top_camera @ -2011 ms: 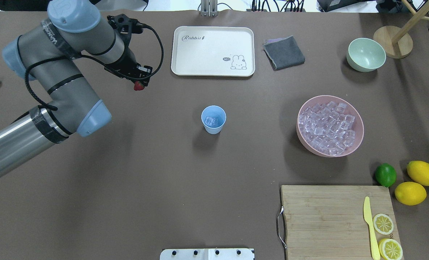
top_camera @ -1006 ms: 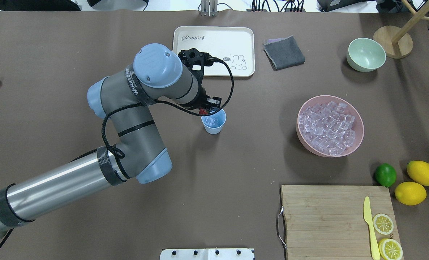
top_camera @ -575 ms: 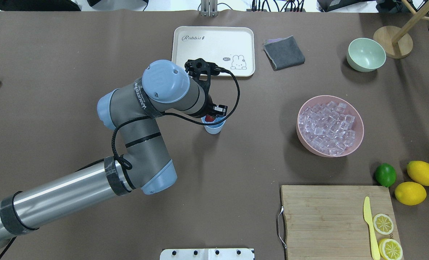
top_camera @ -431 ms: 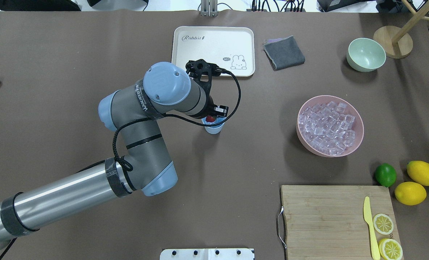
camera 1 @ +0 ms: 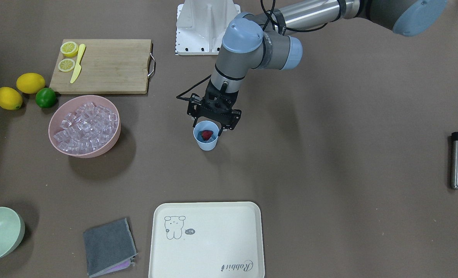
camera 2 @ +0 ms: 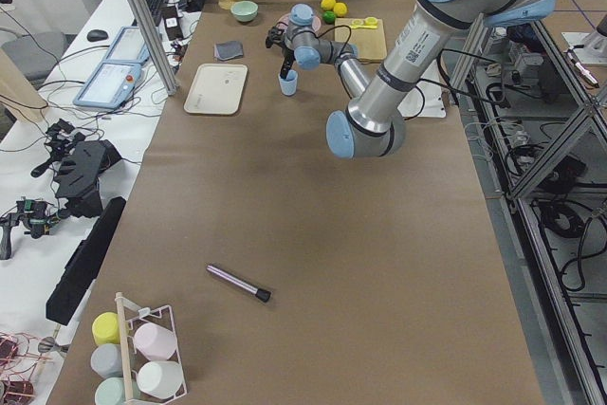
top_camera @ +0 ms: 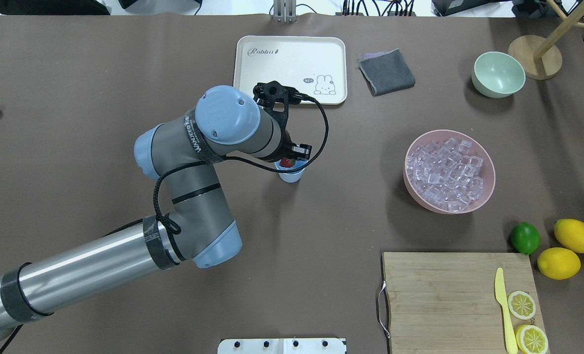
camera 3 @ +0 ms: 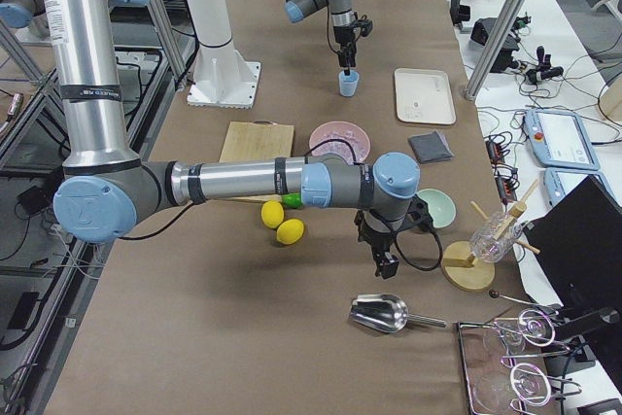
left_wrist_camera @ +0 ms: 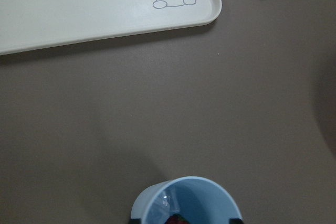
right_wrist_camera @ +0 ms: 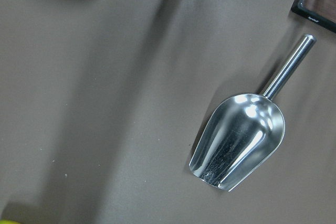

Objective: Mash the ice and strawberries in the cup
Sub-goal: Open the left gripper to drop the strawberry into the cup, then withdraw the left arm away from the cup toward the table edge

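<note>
The light blue cup stands mid-table, and a red strawberry lies inside it. My left gripper hangs just over the cup and is open, its fingertips straddling the rim in the left wrist view. That view shows the cup, a glassy piece of ice and the strawberry's top. More ice fills the pink bowl. My right gripper shows only in the exterior right view, beyond the lemons, so I cannot tell its state.
A white tray and a grey cloth lie past the cup. The pale green bowl, lime, lemons and cutting board are on the right. A metal rod lies far left. A metal scoop lies under the right wrist.
My left arm swung in from the far left carrying the strawberry and came down over the cup. In the last half second it has moved slowly.
</note>
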You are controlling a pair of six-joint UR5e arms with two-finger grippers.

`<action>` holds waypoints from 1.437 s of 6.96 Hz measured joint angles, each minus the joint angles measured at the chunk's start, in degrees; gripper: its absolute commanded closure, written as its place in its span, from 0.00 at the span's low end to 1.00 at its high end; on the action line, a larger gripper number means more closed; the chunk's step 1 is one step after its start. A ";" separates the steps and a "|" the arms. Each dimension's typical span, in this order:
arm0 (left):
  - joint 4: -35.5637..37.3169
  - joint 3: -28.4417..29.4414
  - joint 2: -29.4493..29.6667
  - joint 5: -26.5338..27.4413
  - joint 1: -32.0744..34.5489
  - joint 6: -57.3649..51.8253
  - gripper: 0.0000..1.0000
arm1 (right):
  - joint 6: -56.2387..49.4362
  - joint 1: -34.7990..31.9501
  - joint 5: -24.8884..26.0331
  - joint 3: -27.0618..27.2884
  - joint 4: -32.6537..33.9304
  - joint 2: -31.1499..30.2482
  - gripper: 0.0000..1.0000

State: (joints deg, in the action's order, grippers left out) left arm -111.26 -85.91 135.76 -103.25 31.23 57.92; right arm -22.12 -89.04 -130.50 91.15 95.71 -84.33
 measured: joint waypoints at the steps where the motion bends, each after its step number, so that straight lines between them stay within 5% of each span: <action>1: 0.31 -1.75 -2.62 -1.30 1.39 -0.06 0.03 | -0.04 -0.19 -0.09 0.14 0.00 -0.10 0.01; 4: -0.98 -4.81 -15.07 -12.65 11.76 -2.93 0.03 | -0.11 -0.82 -0.17 0.43 0.00 -0.70 0.01; 6: -1.48 -4.47 -24.60 -16.88 21.28 -15.44 0.03 | -0.12 -1.04 -0.19 0.49 -0.04 -0.85 0.01; 10: -11.14 15.96 -30.90 -23.37 41.75 -44.46 0.03 | -0.12 -1.08 -0.12 0.09 0.00 -0.26 0.01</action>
State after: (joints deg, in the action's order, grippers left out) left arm -122.40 -69.95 104.87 -126.62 72.98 13.46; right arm -22.24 -90.12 -130.62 91.24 95.71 -84.60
